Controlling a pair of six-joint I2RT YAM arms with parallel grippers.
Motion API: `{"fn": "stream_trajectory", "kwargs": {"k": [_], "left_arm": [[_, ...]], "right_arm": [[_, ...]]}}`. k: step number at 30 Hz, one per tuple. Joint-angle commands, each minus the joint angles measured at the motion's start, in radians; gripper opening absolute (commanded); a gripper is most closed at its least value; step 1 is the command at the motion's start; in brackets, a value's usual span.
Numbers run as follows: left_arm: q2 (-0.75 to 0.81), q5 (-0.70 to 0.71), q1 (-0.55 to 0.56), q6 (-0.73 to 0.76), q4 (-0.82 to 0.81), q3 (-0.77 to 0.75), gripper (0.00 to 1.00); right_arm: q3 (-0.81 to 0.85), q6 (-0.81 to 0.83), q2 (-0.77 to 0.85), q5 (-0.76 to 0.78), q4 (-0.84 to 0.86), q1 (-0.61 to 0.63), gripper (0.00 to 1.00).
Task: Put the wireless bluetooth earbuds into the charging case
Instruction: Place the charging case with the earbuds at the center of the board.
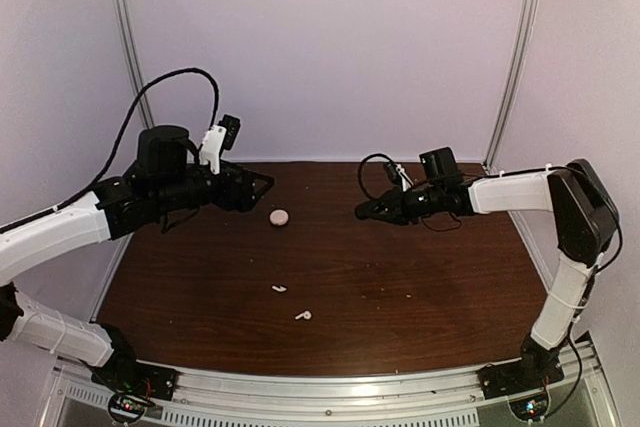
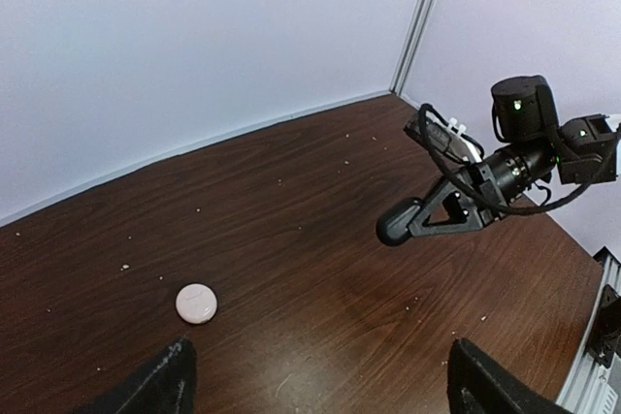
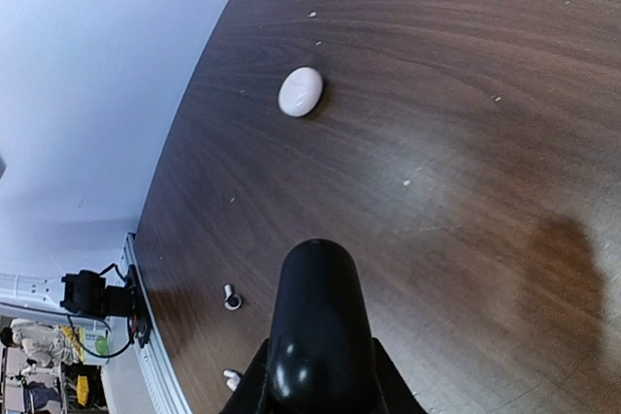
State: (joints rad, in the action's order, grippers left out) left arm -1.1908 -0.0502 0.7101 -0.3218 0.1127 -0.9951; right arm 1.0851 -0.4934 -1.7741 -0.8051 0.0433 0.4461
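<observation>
My right gripper (image 1: 365, 211) is shut and empty above the table's back middle. The charging case shows in the left wrist view (image 2: 393, 228) on the table. The tiny white earbuds are in view in two frames. My left gripper (image 1: 255, 187) is open and empty, hovering above the table at the back left. Its two fingertips (image 2: 165, 380) stand wide apart.
A pale pink round disc-like case (image 1: 279, 217) lies on the dark wooden table (image 1: 420, 297) between the grippers; it also shows in the wrist views (image 2: 196, 302) (image 3: 300, 91). Two small white stemmed earbuds (image 1: 279, 289) (image 1: 303, 315) lie nearer the front. Walls stand behind and at both sides.
</observation>
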Motion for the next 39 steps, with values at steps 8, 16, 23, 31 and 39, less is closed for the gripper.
{"fn": "stream_trajectory", "kwargs": {"k": [8,16,23,31,39], "left_arm": [[-0.035,0.087,-0.029,-0.050,0.043,-0.040,0.90],[-0.072,0.062,-0.053,-0.033,0.084,-0.057,0.90],[-0.137,-0.008,-0.101,-0.012,0.108,-0.090,0.92],[-0.264,-0.083,-0.212,0.051,0.113,-0.158,0.94],[-0.512,-0.211,-0.301,0.111,0.192,-0.292,0.91]], "right_arm": [[0.314,0.079,-0.283,0.105,-0.293,-0.071,0.03],[0.373,0.086,-0.364,0.141,-0.330,-0.098,0.11],[0.378,0.114,-0.377,0.152,-0.368,-0.114,0.34],[0.382,0.138,-0.342,0.195,-0.403,-0.149,0.53],[0.364,0.184,-0.241,0.242,-0.465,-0.194,0.59]]}}
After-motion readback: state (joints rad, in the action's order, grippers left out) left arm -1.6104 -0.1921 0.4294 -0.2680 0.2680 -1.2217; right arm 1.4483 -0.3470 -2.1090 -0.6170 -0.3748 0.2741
